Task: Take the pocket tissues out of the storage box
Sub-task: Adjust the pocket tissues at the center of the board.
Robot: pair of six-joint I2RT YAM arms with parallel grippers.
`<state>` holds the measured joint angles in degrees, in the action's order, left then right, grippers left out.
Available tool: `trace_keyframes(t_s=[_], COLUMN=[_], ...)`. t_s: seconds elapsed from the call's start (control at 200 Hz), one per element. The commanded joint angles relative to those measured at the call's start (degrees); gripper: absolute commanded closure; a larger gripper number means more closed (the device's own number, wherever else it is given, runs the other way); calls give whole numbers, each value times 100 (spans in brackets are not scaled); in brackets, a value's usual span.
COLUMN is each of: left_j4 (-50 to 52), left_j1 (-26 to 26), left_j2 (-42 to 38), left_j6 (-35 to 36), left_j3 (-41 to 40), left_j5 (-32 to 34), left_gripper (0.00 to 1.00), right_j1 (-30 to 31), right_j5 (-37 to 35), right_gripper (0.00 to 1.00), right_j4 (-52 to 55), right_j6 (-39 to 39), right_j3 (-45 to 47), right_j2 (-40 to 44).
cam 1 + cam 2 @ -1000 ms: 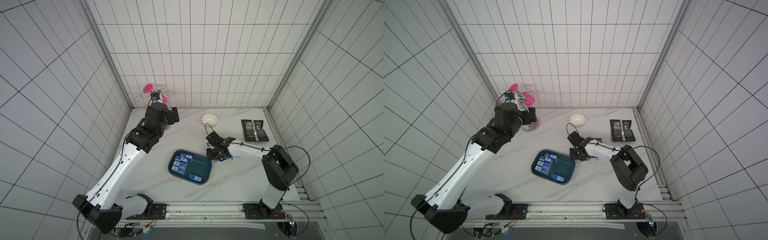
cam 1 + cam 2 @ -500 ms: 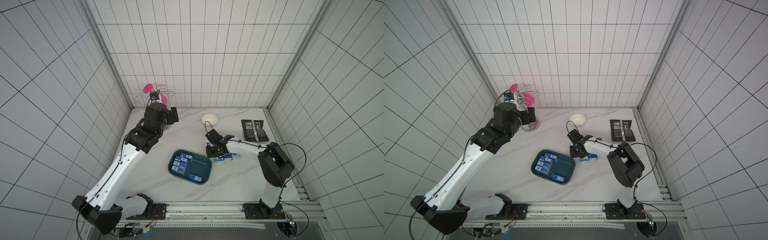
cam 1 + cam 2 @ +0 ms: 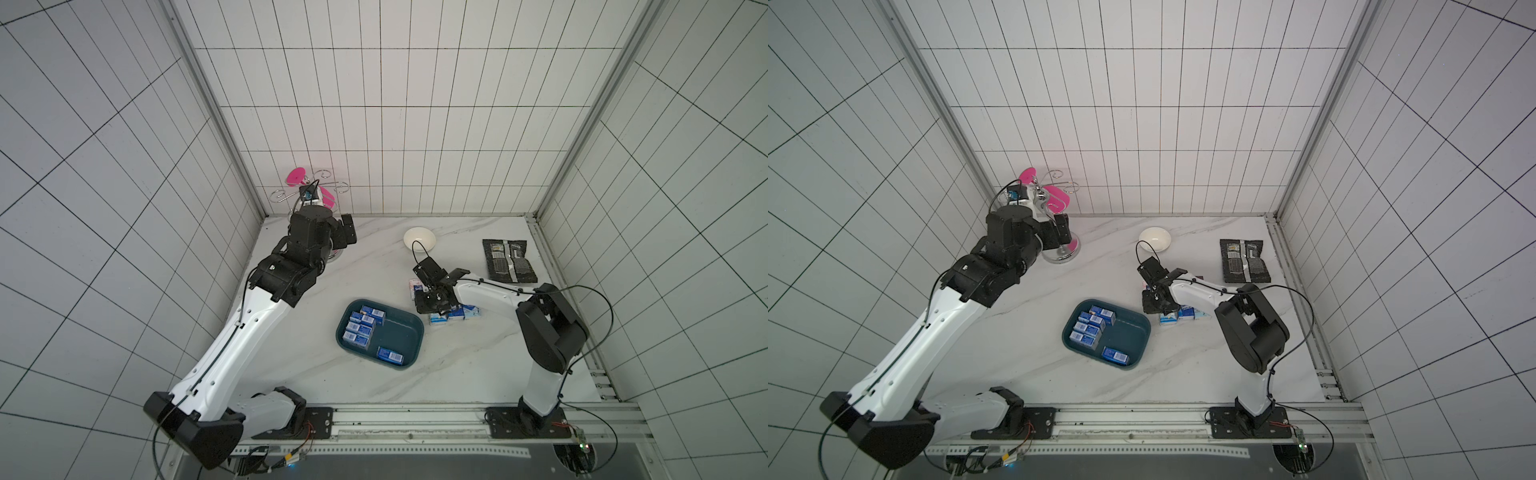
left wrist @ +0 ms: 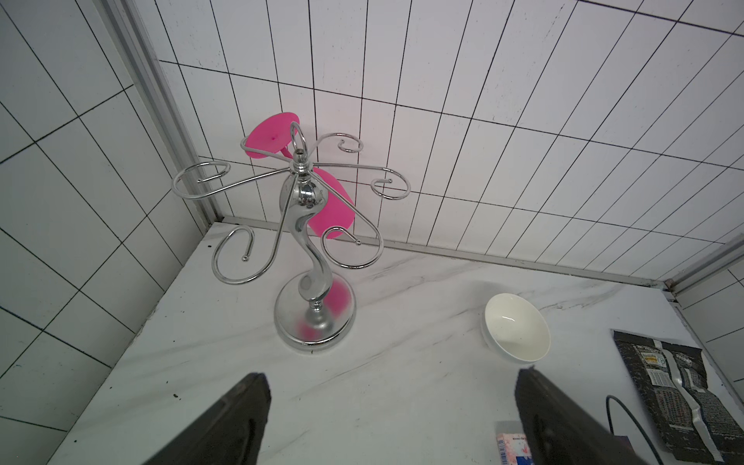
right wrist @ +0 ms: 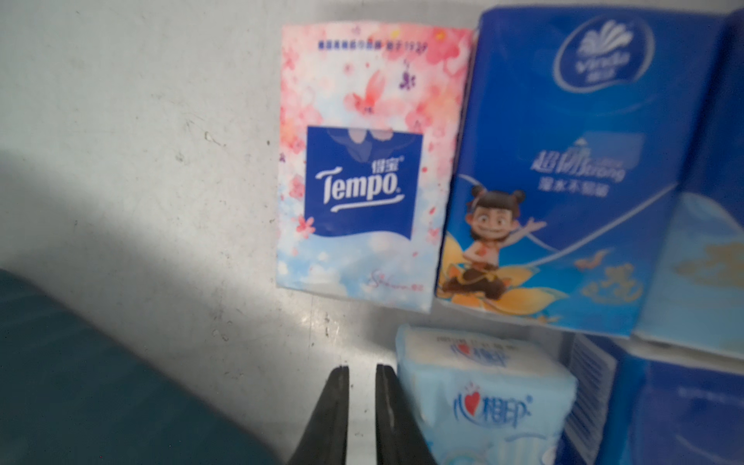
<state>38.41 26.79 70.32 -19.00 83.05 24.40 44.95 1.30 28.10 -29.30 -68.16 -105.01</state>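
The dark teal storage box (image 3: 401,332) (image 3: 1136,332) lies mid-table with several blue pocket tissues (image 3: 362,328) stacked at its left and one pack (image 3: 390,355) near its front rim. More packs (image 3: 457,319) lie on the table right of the box. My right gripper (image 3: 432,303) (image 5: 362,370) hovers low over them, slightly open, nothing between its fingers. A light-blue pack (image 5: 483,402) touches one finger; a pinkish Tempo pack (image 5: 362,161) and a blue pack (image 5: 563,161) lie beyond. My left gripper (image 4: 392,402) (image 3: 347,230) is open and empty at the back left.
A chrome hook stand (image 4: 310,241) carrying a pink cup (image 4: 334,209) stands in the back left corner. A white bowl (image 3: 419,240) sits at the back middle and a flat black foil packet (image 3: 509,260) at the back right. A corner of the box (image 5: 80,382) shows beside my right gripper.
The right arm's elbow swung slightly left and back, with the wrist shifting a little over the loose packs. Its jaws stayed the same. The left arm has not moved.
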Motion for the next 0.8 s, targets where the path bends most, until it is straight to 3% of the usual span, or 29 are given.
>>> trace_keyframes(t_s=[0.0,0.58,0.795], left_j4=[23,12,1], left_j1=[-24,-24,-26], left_j2=[-124,-122,-89], left_j6=[64,28,46], left_j3=[42,6,16], left_j5=[38,27,21], left_gripper=[2,2,2], right_j1=[-64,-88,293], right_j5=[-119,-45,98], right_gripper=[83,83,82], right_j4=[117,113,227], right_j6=[73,106,183], right_j3=[-187,-89,255], right_j2=[-81,28,511])
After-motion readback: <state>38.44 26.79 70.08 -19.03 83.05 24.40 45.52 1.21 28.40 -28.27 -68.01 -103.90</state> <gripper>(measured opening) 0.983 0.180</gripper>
